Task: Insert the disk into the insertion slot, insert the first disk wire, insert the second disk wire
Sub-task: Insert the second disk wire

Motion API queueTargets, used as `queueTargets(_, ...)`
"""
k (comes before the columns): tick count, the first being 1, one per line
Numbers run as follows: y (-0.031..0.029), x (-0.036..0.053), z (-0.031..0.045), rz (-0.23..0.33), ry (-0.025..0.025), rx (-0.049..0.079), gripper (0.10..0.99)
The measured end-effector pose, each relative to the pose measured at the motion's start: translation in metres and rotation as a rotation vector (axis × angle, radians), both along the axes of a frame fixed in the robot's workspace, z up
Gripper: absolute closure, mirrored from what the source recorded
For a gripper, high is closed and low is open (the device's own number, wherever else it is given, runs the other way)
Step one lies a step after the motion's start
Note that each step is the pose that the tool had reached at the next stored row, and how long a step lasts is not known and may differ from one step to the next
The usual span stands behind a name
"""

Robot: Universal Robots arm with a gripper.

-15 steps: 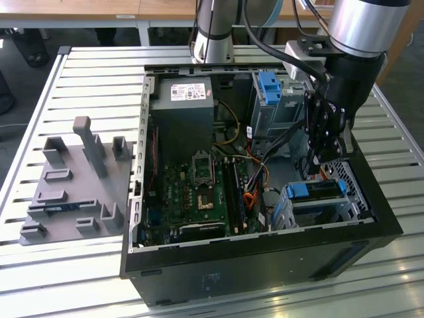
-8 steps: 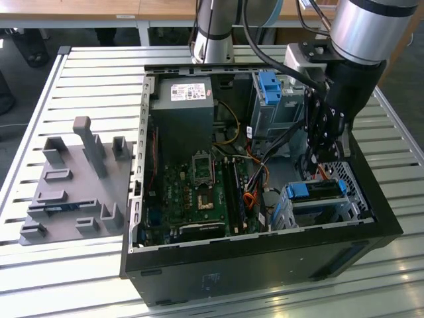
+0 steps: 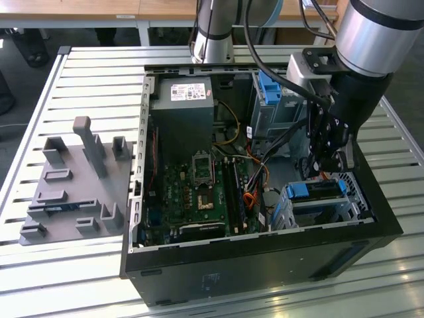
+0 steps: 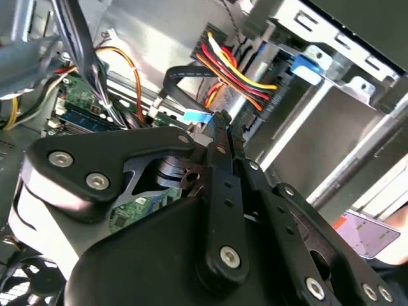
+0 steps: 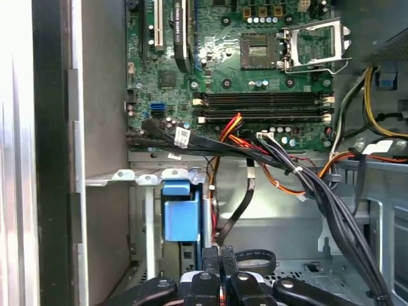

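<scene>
The disk (image 3: 317, 190), seen by its bright blue carrier, sits inside the insertion slot (image 3: 331, 213), a low silver cage at the computer case's front corner on the exterior view's right. The carrier's blue tab (image 5: 182, 210) faces the case interior. My gripper (image 3: 322, 169) hangs just above the cage's inner end. Its black fingers (image 4: 221, 121) are pressed together. A flat black disk wire (image 5: 237, 207) runs down to the gripper (image 5: 220, 252), and its light-blue end (image 4: 196, 116) lies beside the fingertips. A red, yellow and black wire bundle (image 4: 237, 62) leads toward the cage.
The open case (image 3: 265, 252) lies on a slatted metal table. Inside are the motherboard (image 3: 199, 192), the grey power supply (image 3: 182, 112) and a taller grey cage with a blue latch (image 3: 268, 89). A thick black cable bundle (image 5: 306, 185) crosses beside the gripper. A grey fixture plate (image 3: 73, 192) sits outside, left.
</scene>
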State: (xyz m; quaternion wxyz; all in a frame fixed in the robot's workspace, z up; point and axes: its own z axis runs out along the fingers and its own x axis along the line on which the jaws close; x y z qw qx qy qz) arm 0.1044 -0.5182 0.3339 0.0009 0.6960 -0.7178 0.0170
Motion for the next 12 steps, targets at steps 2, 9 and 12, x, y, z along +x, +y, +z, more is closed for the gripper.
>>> queueTargets(2, -0.0022, -0.0005, 0.0000, 0.001, -0.0030, 0.003, 0.945)
queueTargets(9, -0.0044, -0.0014, 0.0004, 0.044, -0.0180, 0.006, 0.945)
queueTargets(12, -0.0053, -0.0015, 0.0009, 0.056, -0.0227, 0.006, 0.945)
